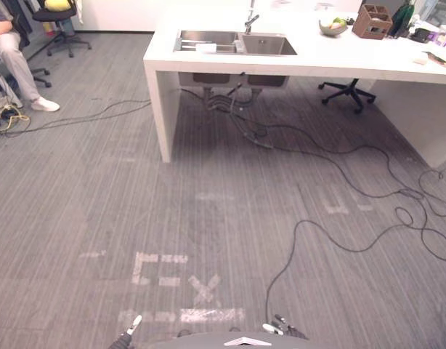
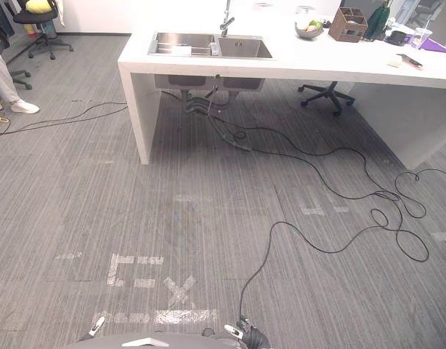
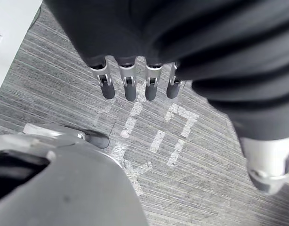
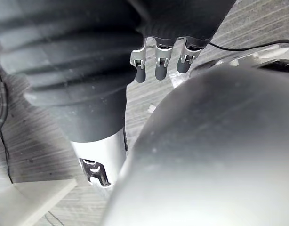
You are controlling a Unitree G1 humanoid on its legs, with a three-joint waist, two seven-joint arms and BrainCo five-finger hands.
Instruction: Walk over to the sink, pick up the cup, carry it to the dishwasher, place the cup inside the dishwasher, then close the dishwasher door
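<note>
Sink [image 1: 234, 42] of brushed steel, two rectangular basins and one tap [image 1: 250, 20], sits in one white counter [image 1: 317, 62]; whether the cup lies in it I cannot tell. Right of the sink stand one fruit bowl [image 1: 333, 27] and one brown basket [image 1: 372, 22]. Well short of the sink, white tape marks [image 1: 159, 267] with one cross [image 1: 205, 289] lie on grey ribbed carpet [image 1: 99, 203]; above them left hand [image 3: 129, 84] and right hand [image 4: 156, 63] hang loosely straight-fingered, empty
</note>
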